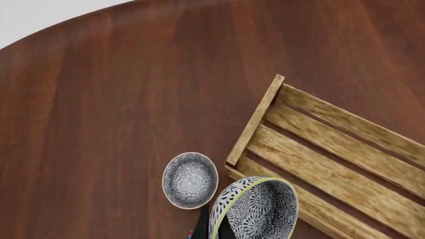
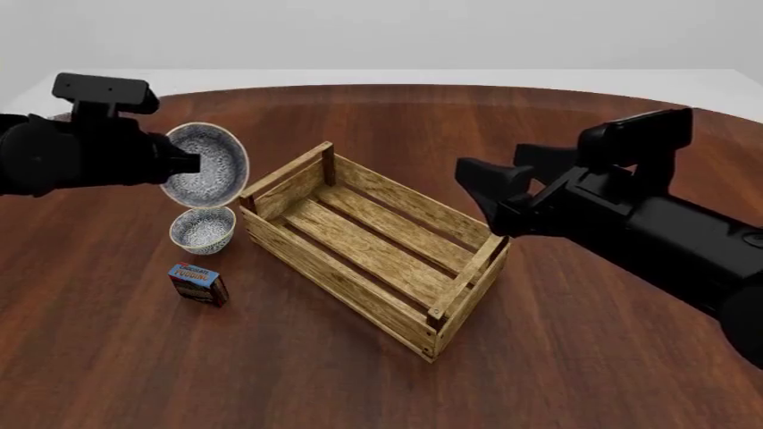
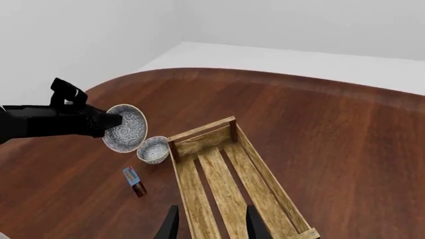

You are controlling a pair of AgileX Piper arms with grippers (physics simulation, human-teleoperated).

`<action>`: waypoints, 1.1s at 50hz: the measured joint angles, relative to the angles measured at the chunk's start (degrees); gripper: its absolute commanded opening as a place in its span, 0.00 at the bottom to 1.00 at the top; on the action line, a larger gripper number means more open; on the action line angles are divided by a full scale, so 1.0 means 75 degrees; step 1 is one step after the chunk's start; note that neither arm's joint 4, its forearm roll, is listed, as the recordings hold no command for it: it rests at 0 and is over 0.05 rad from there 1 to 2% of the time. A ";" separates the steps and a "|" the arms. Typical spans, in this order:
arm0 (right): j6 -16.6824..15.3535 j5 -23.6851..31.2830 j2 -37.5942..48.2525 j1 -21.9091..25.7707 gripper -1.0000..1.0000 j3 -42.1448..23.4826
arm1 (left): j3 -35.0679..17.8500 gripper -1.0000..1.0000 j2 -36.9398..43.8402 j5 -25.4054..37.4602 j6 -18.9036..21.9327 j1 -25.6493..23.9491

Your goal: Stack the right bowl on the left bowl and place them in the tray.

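Your left gripper (image 2: pixel 179 161) clamps small floral white right bowl (image 2: pixel 205 164), tilted above twin left bowl (image 2: pixel 203 229) beside light-wood slatted tray (image 2: pixel 459 290); level it, centre, lower gently; right gripper (image 3: pixel 208 223) fingers apart, empty.

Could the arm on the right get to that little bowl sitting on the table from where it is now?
Probably not easily. The bowl on the table sits beyond the tray, which lies between it and the right gripper. The left gripper, holding the other bowl tilted in the air, hangs right above it.
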 measured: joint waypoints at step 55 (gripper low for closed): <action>0.0020 0.0011 0.0006 -0.0044 1.00 -0.0011 | -0.0164 0.00 0.1639 -0.0805 -0.0247 0.0855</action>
